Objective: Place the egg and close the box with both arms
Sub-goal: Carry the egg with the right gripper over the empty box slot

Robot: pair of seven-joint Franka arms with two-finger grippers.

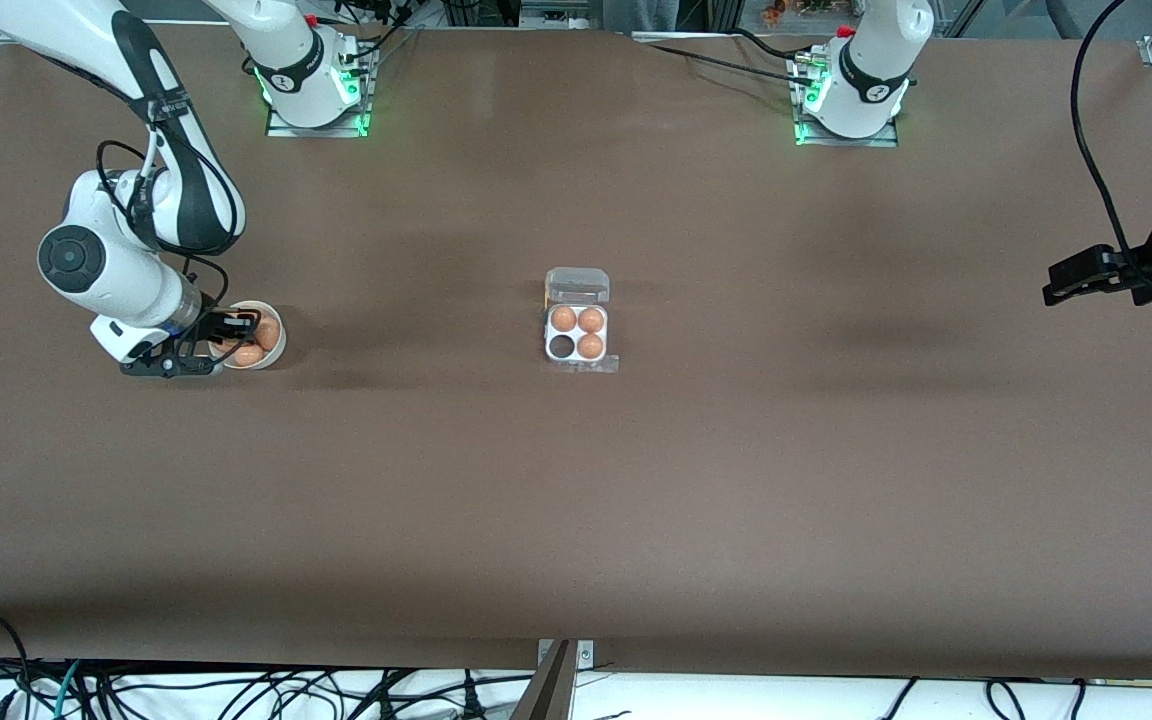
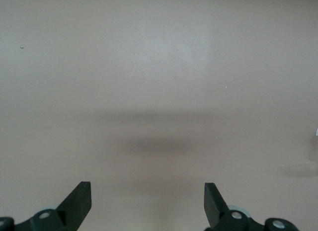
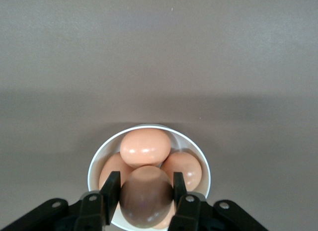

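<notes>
The box (image 1: 549, 336) is a white four-cell tray in the middle of the table, with its clear lid (image 1: 577, 285) open. It holds three eggs; the cell nearer the front camera toward the right arm's end (image 1: 562, 346) is empty. My right gripper (image 1: 234, 336) is just above the round white bowl (image 1: 274, 357) and is shut on an orange-brown egg (image 3: 146, 201), which is raised over the other eggs (image 3: 145, 147). In the right wrist view the fingers (image 3: 111, 190) press both sides of the egg. My left gripper (image 1: 1058, 282) waits open and empty over bare table at the left arm's end (image 2: 147, 196).
The bowl's rim (image 3: 149, 126) holds several more eggs under the gripped one. Brown tabletop lies between the bowl and the box. Cables hang along the table's front edge and by the left arm.
</notes>
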